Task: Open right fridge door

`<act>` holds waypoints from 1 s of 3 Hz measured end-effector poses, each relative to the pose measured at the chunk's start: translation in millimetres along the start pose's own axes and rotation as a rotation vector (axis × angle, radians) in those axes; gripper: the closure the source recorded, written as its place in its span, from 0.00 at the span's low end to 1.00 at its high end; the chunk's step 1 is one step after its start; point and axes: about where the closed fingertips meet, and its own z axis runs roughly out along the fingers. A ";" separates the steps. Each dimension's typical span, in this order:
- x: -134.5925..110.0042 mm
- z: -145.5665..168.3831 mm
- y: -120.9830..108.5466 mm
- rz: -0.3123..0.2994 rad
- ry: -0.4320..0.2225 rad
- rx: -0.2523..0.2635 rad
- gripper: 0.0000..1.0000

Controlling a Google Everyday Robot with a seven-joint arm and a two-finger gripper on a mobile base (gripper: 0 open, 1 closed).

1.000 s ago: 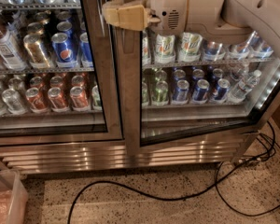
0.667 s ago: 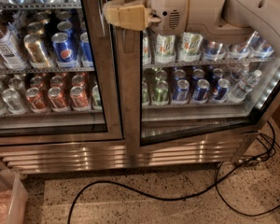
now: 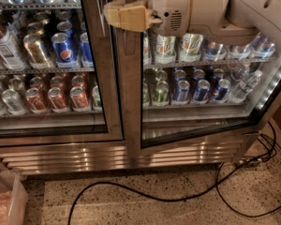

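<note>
Right fridge door (image 3: 196, 125): right half of fridge (image 3: 75, 156), slightly ajar, bottom edge angled out from base grille. Far left, plastic bin (image 3: 9, 198) on floor. Left door (image 3: 100, 78) flush, Pepsi can (image 3: 64, 53) behind glass. Gripper (image 3: 124, 17) top centre, at right door's left frame edge; whether it clasps anything, cannot tell. Black cable (image 3: 145, 196) loops across floor toward right.

The gripper (image 3: 124, 17) sits high up in front of the fridge (image 3: 37, 165), over the seam where its 2 doors meet. The right fridge door (image 3: 132, 107) runs below it and to its right, the left door (image 3: 110, 78) to its left. Far below the gripper, the grille (image 3: 178, 153) lies under both doors, a cable (image 3: 131, 193) crosses the floor before it, and a bin (image 3: 11, 198) stands down-left.
</note>
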 end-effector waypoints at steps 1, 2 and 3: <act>-0.7 -2.6 6.2 0.003 0.009 0.012 1.00; -3.3 -1.2 3.9 0.013 0.010 0.018 1.00; -1.6 -1.6 4.6 0.015 0.009 0.019 1.00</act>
